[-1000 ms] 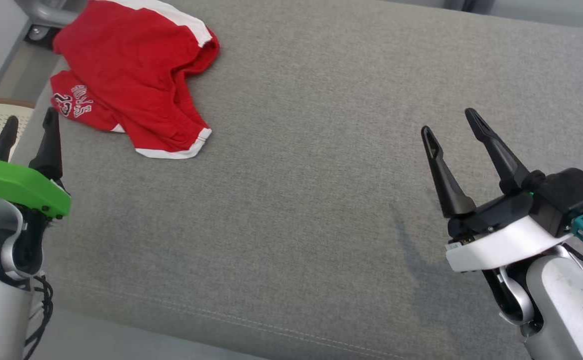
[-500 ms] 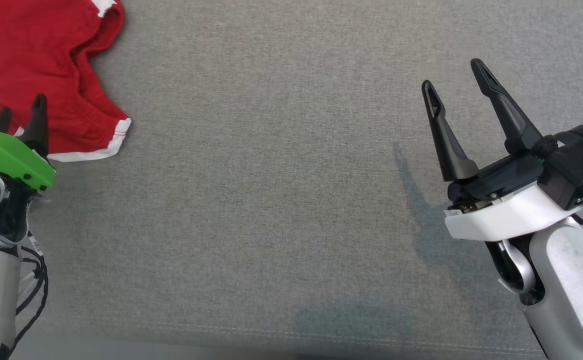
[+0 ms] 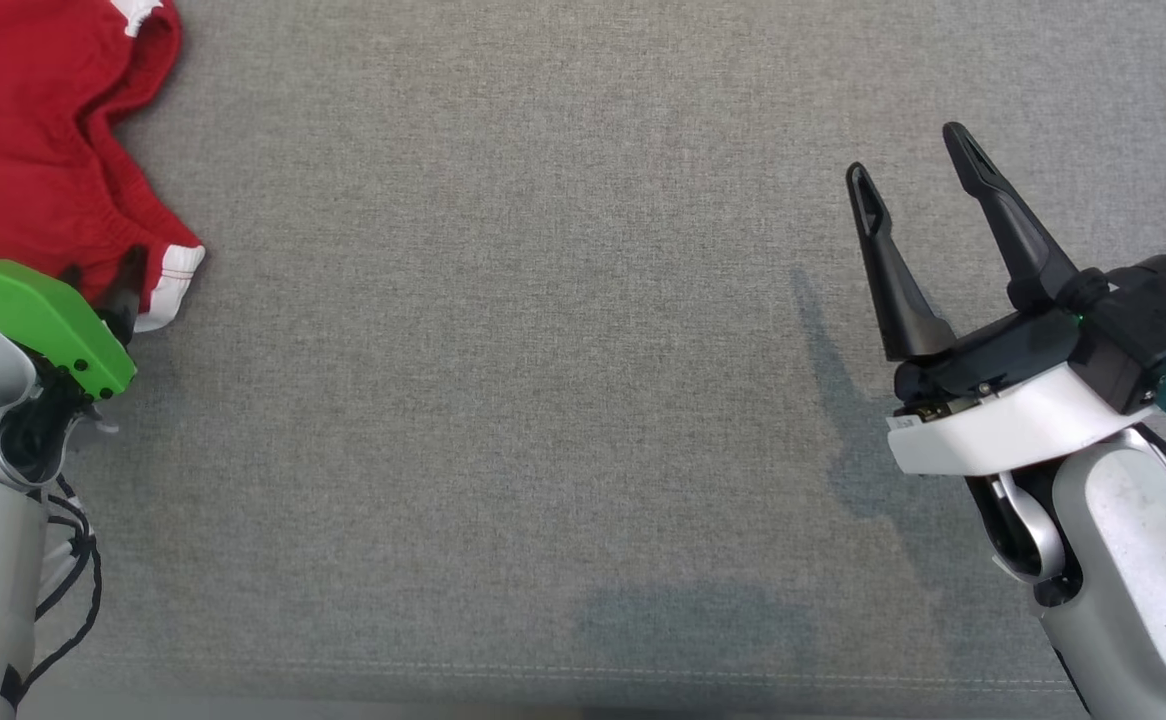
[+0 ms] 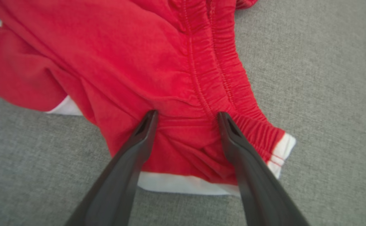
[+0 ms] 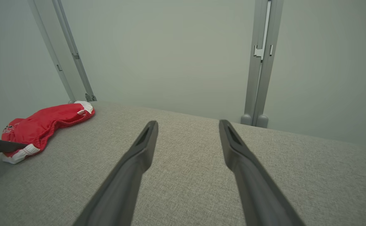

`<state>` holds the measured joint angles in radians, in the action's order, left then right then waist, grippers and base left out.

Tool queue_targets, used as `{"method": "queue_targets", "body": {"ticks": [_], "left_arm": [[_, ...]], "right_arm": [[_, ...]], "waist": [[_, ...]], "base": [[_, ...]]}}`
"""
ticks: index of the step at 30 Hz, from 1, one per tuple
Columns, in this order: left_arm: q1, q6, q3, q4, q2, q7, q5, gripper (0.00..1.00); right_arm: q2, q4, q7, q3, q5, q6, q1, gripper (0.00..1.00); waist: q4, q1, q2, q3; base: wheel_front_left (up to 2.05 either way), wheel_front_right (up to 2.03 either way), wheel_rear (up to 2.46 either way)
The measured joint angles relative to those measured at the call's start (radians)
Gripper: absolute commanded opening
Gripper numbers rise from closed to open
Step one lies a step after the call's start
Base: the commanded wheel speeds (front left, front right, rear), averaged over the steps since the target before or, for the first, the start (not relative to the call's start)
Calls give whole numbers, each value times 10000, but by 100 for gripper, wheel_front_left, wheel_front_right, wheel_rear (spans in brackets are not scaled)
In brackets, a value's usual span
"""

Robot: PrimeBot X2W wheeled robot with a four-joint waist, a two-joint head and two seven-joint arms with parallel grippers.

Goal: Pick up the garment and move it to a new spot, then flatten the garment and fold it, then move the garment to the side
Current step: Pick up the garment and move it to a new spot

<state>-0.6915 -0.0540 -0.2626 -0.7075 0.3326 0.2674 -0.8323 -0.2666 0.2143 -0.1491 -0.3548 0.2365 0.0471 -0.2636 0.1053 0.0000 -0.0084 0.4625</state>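
While it gapes, left tool (image 4: 186, 113) perhaps touches garment (image 4: 123, 56).

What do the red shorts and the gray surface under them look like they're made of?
Red shorts: soft matte knit, probably cotton jersey; it creases loosely and the waistband gathers into elastic ribs. Gray surface: matte woven upholstery cloth, by its heathered weave and a stitched seam near the front edge.
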Motion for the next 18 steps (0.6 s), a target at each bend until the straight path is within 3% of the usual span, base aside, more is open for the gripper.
{"method": "queue_targets", "body": {"ticks": [1,2,3,18], "left_arm": [[-65,-19,-19,-71,2,82,0,87],[-111,-92,-25,-173,2,104,0,49],[-143,-127,-33,-268,0,102,0,0],[-268,-533,-514,-688,-98,-878,481,0]], "right_arm": [[15,-27,0,-2,0,0,-1,100],[29,-69,-13,-2,0,-2,-4,100],[46,-146,-73,-2,0,-2,-7,100],[176,-890,-560,38,111,-13,-9,100]], "waist": [[-1,0,0,-12],[-2,0,0,-28],[-3,0,0,-53],[-11,0,0,-990]], "base": [[0,0,0],[0,0,0],[0,0,0],[0,0,0]]}}
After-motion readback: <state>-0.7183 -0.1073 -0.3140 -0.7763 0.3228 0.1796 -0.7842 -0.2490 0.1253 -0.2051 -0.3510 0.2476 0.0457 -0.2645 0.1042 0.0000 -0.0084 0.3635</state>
